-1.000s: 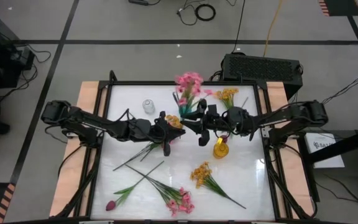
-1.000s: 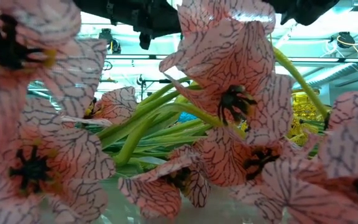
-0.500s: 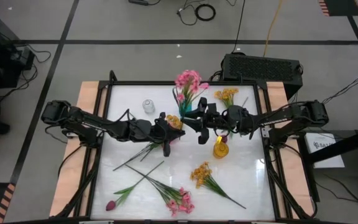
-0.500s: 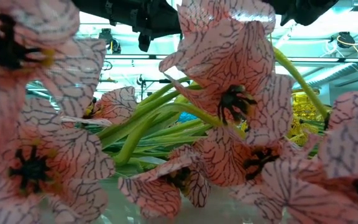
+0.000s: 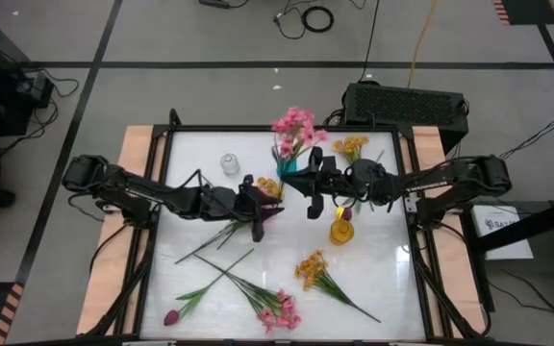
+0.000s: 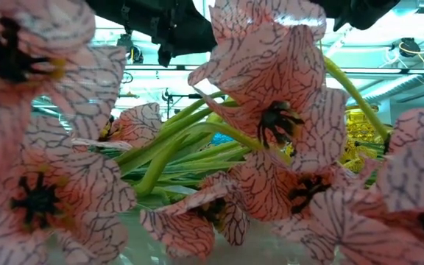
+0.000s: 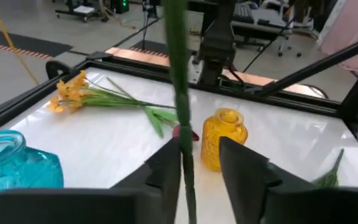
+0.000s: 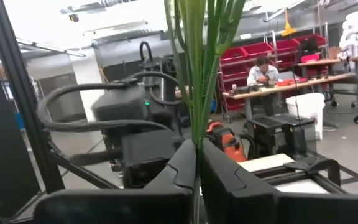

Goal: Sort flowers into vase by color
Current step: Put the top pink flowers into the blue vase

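White table point(image 5: 200, 288), mid-far: right gripper point(image 5: 313, 183) clamped on pink spray's stems point(image 8: 194, 74); left gripper point(image 5: 261, 213), fingers apart, around a green stem point(image 7: 180, 106).

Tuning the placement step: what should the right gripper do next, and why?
Probably ease its bunch down toward the blue vase. The right gripper is shut on green stems, seemingly those of the pink flowers above that vase. The left gripper is open around a single stem, so it does not seem to grip.
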Available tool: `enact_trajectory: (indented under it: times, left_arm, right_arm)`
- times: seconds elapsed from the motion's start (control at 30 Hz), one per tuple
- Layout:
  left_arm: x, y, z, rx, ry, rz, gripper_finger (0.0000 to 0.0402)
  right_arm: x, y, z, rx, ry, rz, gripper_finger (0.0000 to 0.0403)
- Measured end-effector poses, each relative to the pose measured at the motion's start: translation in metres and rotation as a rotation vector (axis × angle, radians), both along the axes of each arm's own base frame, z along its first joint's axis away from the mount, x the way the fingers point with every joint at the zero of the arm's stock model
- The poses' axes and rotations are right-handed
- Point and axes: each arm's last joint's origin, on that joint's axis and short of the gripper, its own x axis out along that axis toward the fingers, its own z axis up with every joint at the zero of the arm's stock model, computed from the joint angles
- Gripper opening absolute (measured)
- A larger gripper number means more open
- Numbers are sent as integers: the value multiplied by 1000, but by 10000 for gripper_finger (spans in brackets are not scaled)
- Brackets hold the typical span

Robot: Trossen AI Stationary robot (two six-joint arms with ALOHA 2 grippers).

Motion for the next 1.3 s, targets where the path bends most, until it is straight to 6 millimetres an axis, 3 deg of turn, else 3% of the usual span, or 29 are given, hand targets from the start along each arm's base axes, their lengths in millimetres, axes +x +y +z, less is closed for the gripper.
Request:
enact_trajectory:
  times: [0.23,0.53,0.67,0.97,1.13,1.3]
  left_arm:
    - [-23,-7,23,23,-5,51,171]
    - [-52,4,79,53,-297,175,183]
    - [-47,13,83,83,-348,190,187]
    - [-17,31,85,78,-342,93,246]
    - [-2,34,87,73,-339,-7,250]
    - [3,42,86,77,-332,12,250]
  right_arm:
    - [-4,-1,-1,13,66,-1,2]
    - [-3,-1,-3,29,78,3,1]
    - [-3,-1,-2,22,71,3,1]
    - [-3,0,-1,-5,66,21,0]
    - [-3,0,-2,-7,70,21,0]
    - [-3,0,-3,-9,84,21,0]
